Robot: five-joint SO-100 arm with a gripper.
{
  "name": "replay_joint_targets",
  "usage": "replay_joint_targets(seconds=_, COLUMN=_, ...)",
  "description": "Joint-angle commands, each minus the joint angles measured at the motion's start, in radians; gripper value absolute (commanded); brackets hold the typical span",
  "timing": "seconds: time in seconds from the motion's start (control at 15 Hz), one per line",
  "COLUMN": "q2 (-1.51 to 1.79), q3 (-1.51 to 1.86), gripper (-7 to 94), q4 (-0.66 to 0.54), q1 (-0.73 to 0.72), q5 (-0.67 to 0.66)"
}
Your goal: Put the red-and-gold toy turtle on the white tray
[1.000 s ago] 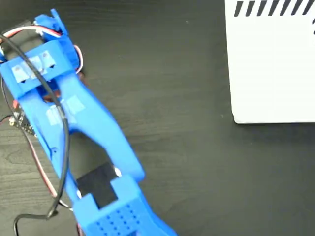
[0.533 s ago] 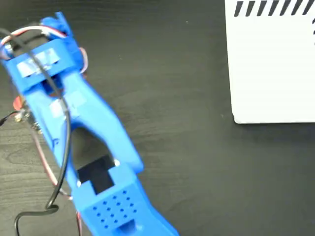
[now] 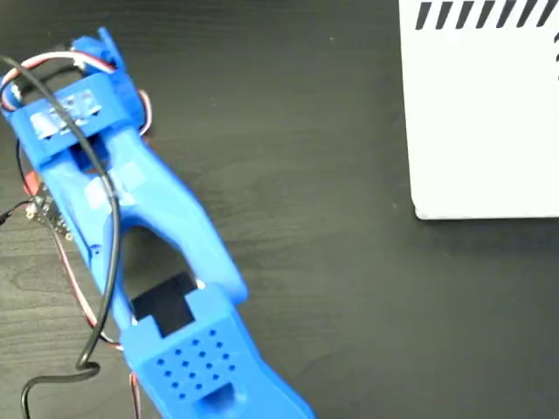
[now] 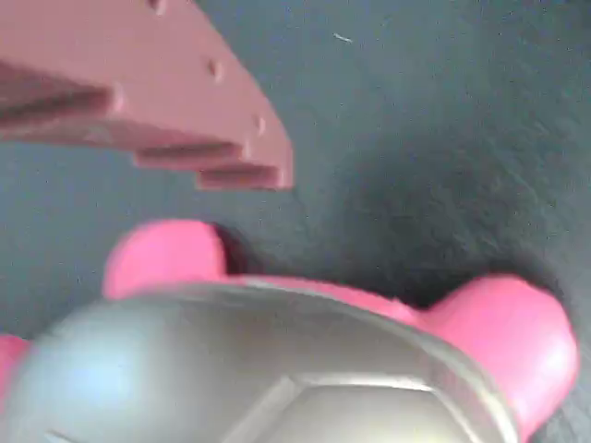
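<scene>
Dark table [image 3: 332, 288] (wood-grained) under white tray [image 3: 480, 122]

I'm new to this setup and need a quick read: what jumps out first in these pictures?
In the fixed view, the blue arm sprawls diagonally across the left of the dark table, with the white tray at upper right, nothing on the part in view. The wrist view is filled by the red-and-gold toy turtle, very close, with one pincer finger above it.
</scene>
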Motion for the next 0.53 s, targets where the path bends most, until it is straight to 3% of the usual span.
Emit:
replay_joint_targets(seconds=0.0, q2=0.026, q3=-0.04, gripper=70, q4=-0.002, q1=-0.021, q5=-0.008)
replay_joint_targets(seconds=0.13, q2=0.017, q3=-0.043, gripper=65, q4=-0.015, q1=-0.029, q5=-0.006)
replay_joint_targets(seconds=0.47, q2=0.012, q3=-0.075, gripper=18, q4=-0.015, q1=-0.034, q5=0.011)
